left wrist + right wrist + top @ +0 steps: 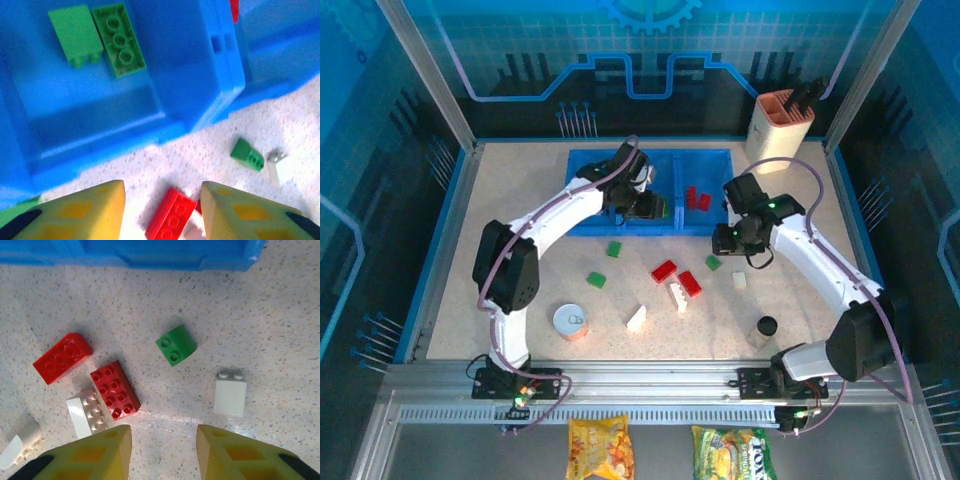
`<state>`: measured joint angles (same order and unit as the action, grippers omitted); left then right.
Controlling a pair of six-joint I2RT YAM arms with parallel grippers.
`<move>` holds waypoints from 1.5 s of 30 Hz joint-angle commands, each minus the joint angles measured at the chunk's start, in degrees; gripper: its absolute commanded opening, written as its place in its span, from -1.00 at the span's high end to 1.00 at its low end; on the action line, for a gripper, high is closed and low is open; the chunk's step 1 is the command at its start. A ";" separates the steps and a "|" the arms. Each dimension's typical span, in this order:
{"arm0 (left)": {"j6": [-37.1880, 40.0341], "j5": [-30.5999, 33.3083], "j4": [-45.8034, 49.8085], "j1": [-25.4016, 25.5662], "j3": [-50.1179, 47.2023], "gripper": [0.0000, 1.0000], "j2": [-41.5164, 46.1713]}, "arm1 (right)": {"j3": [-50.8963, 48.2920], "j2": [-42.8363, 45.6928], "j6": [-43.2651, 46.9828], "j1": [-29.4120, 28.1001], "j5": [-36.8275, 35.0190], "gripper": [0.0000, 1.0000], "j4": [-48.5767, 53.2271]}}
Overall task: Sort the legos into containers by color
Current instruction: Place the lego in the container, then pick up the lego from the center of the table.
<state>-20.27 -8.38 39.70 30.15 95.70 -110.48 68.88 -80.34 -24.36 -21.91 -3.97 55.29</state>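
White arm links (570, 207), black joints (513, 275), lilac cables (788, 160), yellow wedge tool fingers (85, 212) with black patches

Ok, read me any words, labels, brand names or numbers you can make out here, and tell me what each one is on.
No text here can be read for certain.
Green and yellow snack bag: large lettering, too blurred to read.
Orange-yellow snack bag: print too small to read.
Round silver tin can: no legible label.
Blue back panel: a gear graphic, no words.

Bare tabletop (510, 190) left, bricks (665, 270) crowding centre, can (570, 322) near front
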 commanded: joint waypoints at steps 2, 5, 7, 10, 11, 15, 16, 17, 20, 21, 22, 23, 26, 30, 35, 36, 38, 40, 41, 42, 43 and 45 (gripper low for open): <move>3.08 3.45 4.07 0.02 -3.58 0.09 5.72 | -1.68 -1.63 1.62 -3.03 0.35 0.19 -1.23; 4.24 5.02 6.25 -0.65 -5.61 0.08 8.52 | -2.33 -3.09 2.45 -5.96 -0.78 0.17 -1.79; 4.91 5.55 7.43 -1.47 -7.02 0.07 10.23 | -2.72 -4.34 2.65 -7.69 -1.45 0.15 -2.30; 5.46 4.89 8.52 -3.82 -9.23 0.06 12.97 | -3.30 -6.24 2.72 -9.56 -1.77 0.13 -3.55; 5.68 4.63 8.84 -4.71 -10.07 0.05 13.98 | -3.40 -6.99 2.76 -10.18 -1.93 0.12 -4.03; 6.92 3.65 9.98 -8.37 -12.30 0.03 17.26 | -3.58 -9.57 3.08 -11.94 -2.19 0.07 -5.68; 7.40 3.66 10.33 -9.42 -12.88 0.03 17.98 | -3.58 -10.27 3.17 -12.32 -2.21 0.05 -6.17; 7.79 3.70 10.56 -10.54 -13.52 0.03 18.62 | -3.58 -10.84 3.34 -12.62 -2.06 0.05 -6.65; 8.87 2.70 10.66 -13.72 -15.49 0.02 20.16 | -3.58 -12.68 3.77 -13.23 -1.71 0.03 -7.88; 9.18 2.53 10.66 -14.70 -16.10 0.02 20.64 | -3.50 -13.19 3.86 -13.41 -1.74 0.02 -8.16; 9.49 2.42 10.69 -15.61 -16.65 0.02 21.07 | -3.41 -13.79 3.96 -13.66 -1.71 0.02 -8.42; 9.81 2.30 10.79 -16.50 -17.12 0.01 21.63 | -3.34 -14.36 4.05 -13.85 -1.74 0.01 -8.65; 10.95 2.05 10.67 -18.41 -18.13 0.02 22.62 | -3.06 -16.00 4.23 -14.21 -1.60 0.00 -9.26; 12.57 2.19 9.70 -20.33 -20.08 0.01 23.19 | -2.14 -18.56 4.58 -14.56 -1.48 -0.01 -9.72; 12.88 0.78 5.26 -21.10 -24.63 0.01 23.85 | -1.34 -21.06 5.10 -14.83 -1.79 -0.02 -9.96; 12.94 0.40 5.12 -21.19 -24.96 0.01 23.75 | -1.27 -21.51 5.11 -14.83 -1.84 -0.02 -9.99; 13.15 0.40 4.66 -21.19 -25.46 0.02 23.72 | -1.08 -22.21 5.20 -14.80 -1.64 -0.02 -10.19; 13.15 0.22 4.20 -21.36 -25.83 0.01 23.61 | -0.88 -22.97 5.27 -14.78 -1.31 -0.02 -10.29; 13.08 0.13 4.13 -21.36 -25.87 0.02 23.52 | -0.68 -23.27 5.29 -14.86 -1.18 -0.01 -10.29; 13.08 0.04 4.00 -21.36 -25.99 0.02 23.55 | -0.60 -23.67 5.37 -14.91 -1.09 -0.01 -10.24; 13.09 0.03 3.81 -21.44 -26.09 0.02 23.50 | -0.44 -23.89 5.38 -14.91 -1.04 -0.01 -10.29; 13.15 -0.03 3.77 -21.54 -26.19 0.02 23.52 | -0.33 -24.25 5.49 -15.00 -0.95 -0.01 -10.28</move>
<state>-8.56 -6.61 44.36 9.41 70.43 -88.05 67.18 -103.50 -19.77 -35.83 -5.58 44.93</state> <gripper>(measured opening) 0.491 0.505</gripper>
